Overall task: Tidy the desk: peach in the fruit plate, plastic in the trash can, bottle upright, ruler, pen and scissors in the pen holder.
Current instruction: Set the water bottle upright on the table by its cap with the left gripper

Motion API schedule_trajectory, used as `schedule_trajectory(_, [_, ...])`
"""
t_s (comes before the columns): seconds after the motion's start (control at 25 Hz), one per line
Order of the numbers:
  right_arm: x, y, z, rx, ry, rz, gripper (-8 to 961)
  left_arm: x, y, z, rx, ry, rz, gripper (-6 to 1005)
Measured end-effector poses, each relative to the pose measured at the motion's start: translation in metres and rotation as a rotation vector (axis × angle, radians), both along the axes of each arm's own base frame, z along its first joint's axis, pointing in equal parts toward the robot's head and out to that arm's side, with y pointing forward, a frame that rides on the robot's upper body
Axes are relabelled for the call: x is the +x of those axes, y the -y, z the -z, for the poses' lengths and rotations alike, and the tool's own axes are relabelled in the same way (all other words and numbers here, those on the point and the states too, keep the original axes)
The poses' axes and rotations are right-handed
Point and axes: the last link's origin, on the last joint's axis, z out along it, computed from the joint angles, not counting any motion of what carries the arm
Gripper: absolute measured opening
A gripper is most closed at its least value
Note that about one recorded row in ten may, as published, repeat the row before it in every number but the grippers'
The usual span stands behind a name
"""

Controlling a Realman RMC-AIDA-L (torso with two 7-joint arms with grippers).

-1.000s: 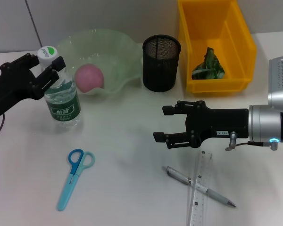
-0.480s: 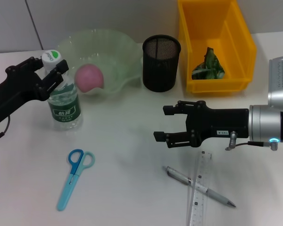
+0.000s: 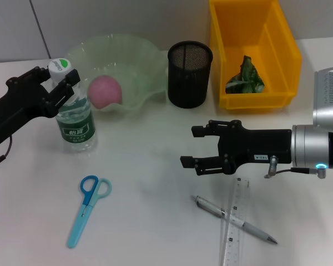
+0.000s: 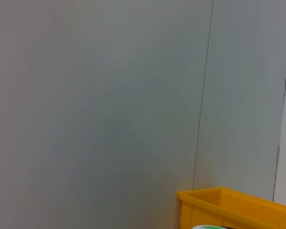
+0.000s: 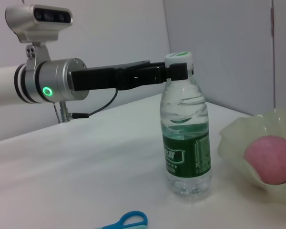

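The bottle stands upright on the desk, just in front of the fruit plate, with the left gripper clamped on its neck right under the white cap; from the right wrist view the black fingers sit snug against the neck. The peach lies inside the fruit plate. Beside the plate stands the pen holder, and next to that the trash can, with a crumpled bit of green plastic in its bottom. The right gripper hangs above the middle of the desk with its fingers spread apart and nothing between them. Near it lie the ruler and the pen, the pen crossing the ruler. The scissors lie well apart on the left, in front of the bottle.
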Motion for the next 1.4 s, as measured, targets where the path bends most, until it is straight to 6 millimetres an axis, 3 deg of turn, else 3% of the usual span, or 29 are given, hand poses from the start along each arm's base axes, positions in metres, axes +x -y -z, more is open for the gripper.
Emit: schedule_trajectory(1.4, [-0.0003,-0.0011,-0.0006,0.001,0.003,-0.001,817,-0.0019,0.0019,0.0034,0.004,0.006,-0.011,556])
